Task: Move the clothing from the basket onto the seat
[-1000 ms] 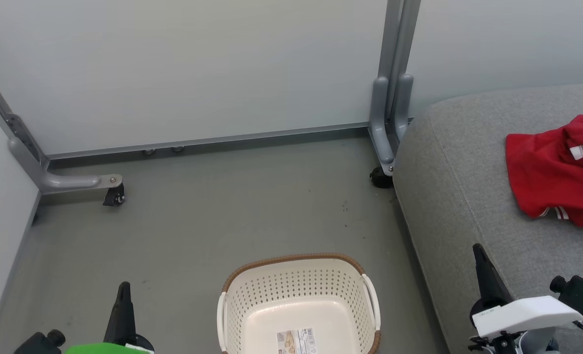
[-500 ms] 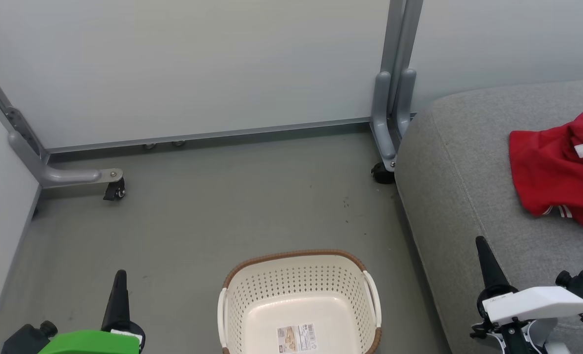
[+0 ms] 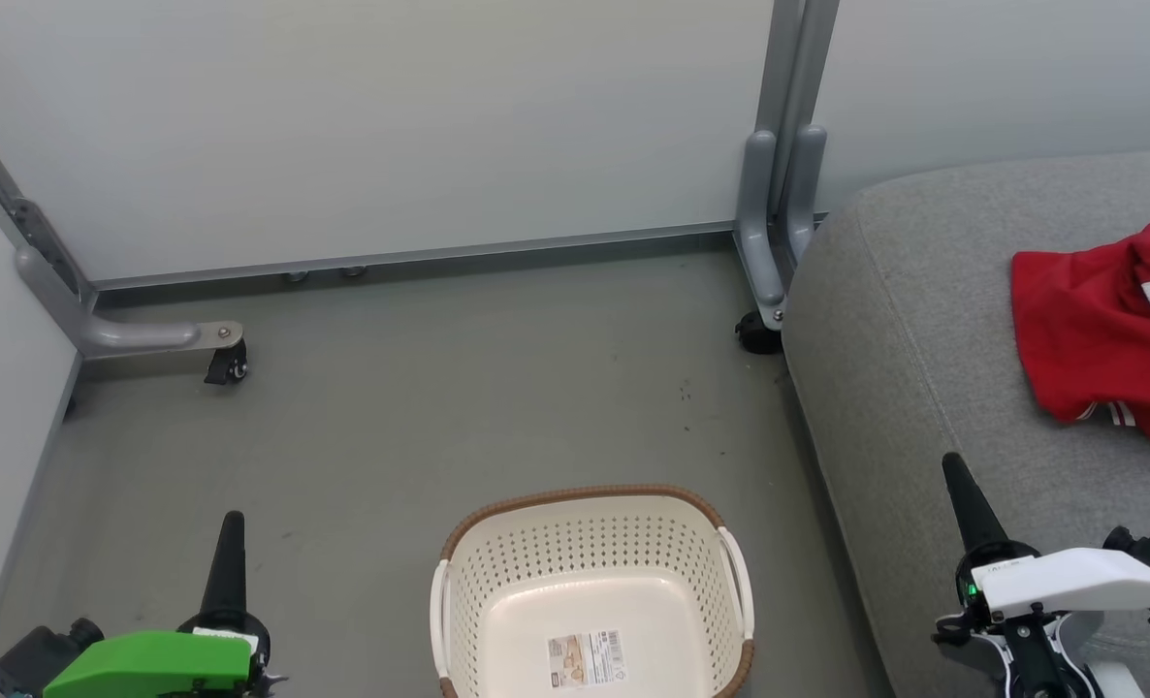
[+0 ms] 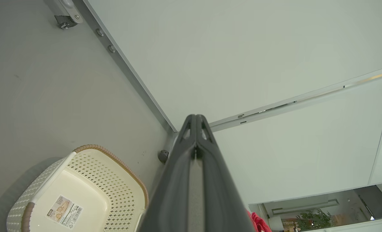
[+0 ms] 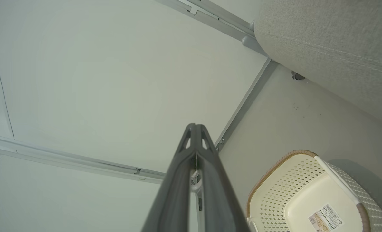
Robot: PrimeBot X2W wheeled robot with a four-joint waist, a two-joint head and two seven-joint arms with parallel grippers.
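The cream basket (image 3: 590, 557) with a brown rim stands on the floor at the bottom centre, holding just its paper label (image 3: 587, 659). It also shows at the lower left of the left wrist view, basket (image 4: 94, 174), and at the lower right of the right wrist view, basket (image 5: 294, 180). Red clothing (image 3: 1099, 330) with white stripes lies crumpled on the grey seat (image 3: 924, 320) at the right edge. My left gripper (image 3: 232, 523) is shut and empty, left of the basket. My right gripper (image 3: 953, 467) is shut and empty, over the seat's front edge.
Pale partition panels stand behind, with grey metal legs on castors at the left (image 3: 148, 339) and beside the seat's corner (image 3: 769, 252). Grey floor (image 3: 439, 407) stretches between the basket and the panels.
The head view has shifted a little, so the basket and wall sit higher in it. Both grippers' tips stand slightly higher in view. Both stay shut.
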